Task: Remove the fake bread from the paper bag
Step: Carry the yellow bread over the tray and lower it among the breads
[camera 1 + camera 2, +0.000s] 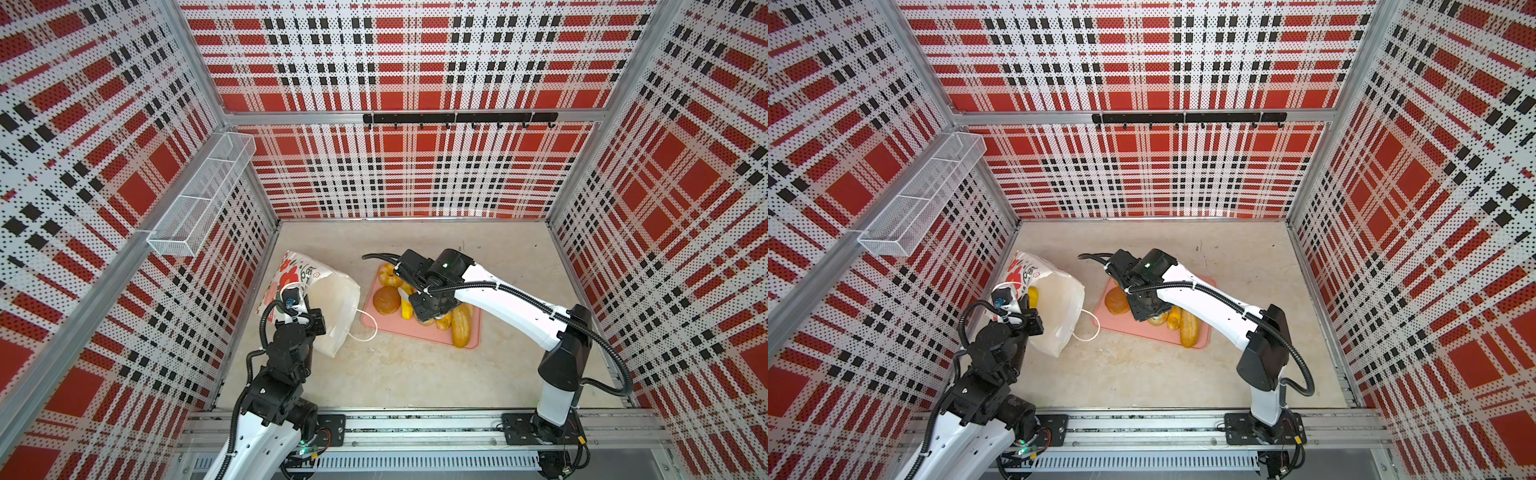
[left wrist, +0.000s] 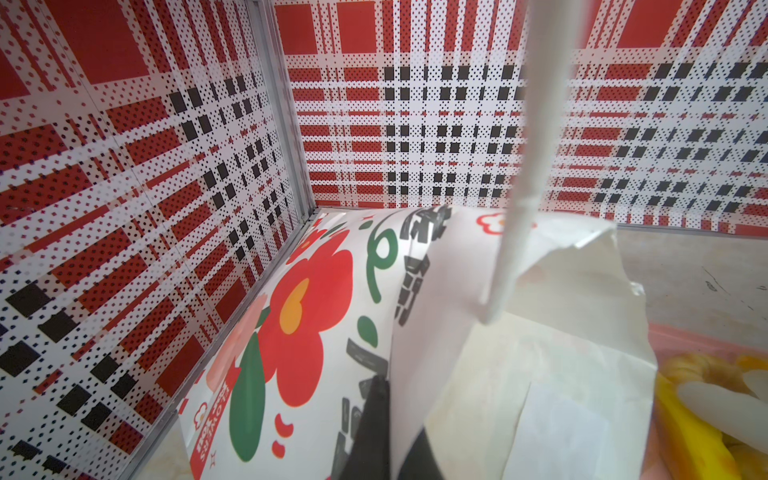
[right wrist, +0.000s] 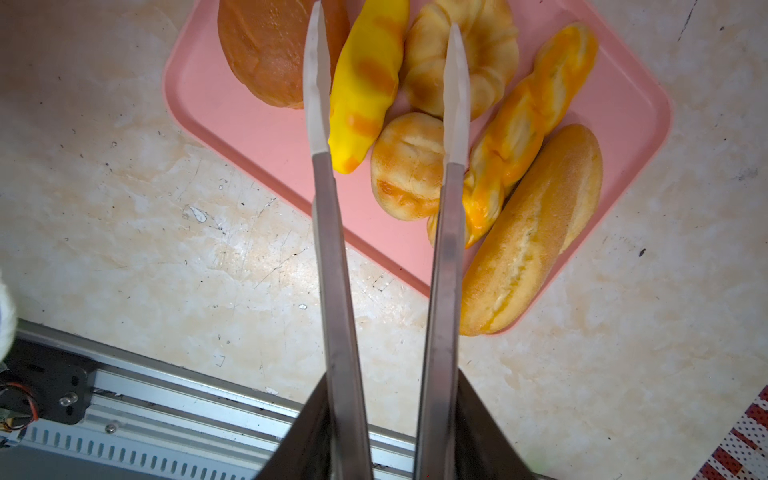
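Your left fingers (image 2: 372, 424) pinch the paper bag (image 2: 307, 316) tight; your right fingers (image 3: 318, 104), slightly open and empty, hover too high to knock the yellow loaf (image 3: 365, 83) below them off the tray (image 3: 232, 124).

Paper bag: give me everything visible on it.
The paper bag is white paper, one face printed with red flowers, green leaves and dark lettering, with white cord handles. It stands tilted, mouth open, left of the pink tray, one handle loop overlapping the tray's corner. The left gripper is shut on its printed wall's rim. A yellow fake bread shows inside.
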`<state>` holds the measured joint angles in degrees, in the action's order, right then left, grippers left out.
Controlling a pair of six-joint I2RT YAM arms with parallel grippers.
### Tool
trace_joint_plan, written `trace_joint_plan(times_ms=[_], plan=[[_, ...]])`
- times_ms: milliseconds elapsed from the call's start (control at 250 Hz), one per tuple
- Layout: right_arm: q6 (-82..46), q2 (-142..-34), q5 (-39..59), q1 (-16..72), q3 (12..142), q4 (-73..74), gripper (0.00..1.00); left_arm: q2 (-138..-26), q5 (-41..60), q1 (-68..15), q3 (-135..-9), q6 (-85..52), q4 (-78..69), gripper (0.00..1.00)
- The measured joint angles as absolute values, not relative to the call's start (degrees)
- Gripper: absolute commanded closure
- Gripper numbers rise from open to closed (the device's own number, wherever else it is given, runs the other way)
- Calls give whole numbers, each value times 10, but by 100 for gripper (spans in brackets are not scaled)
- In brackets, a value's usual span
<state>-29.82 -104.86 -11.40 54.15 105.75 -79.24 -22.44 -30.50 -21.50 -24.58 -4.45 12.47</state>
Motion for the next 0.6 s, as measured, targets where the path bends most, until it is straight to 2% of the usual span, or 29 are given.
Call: trace_joint_plan(times_ms=[88, 256, 600], plan=[[-304, -1023, -105, 540, 1039, -772, 72, -224, -305, -216, -246, -44, 125, 100], [-319, -950, -52, 538, 966, -703, 100, -224, -305, -217, -246, -44, 125, 100], [-354, -921, -15, 535, 875, -639, 100, -224, -307, -220, -246, -44, 125, 100]])
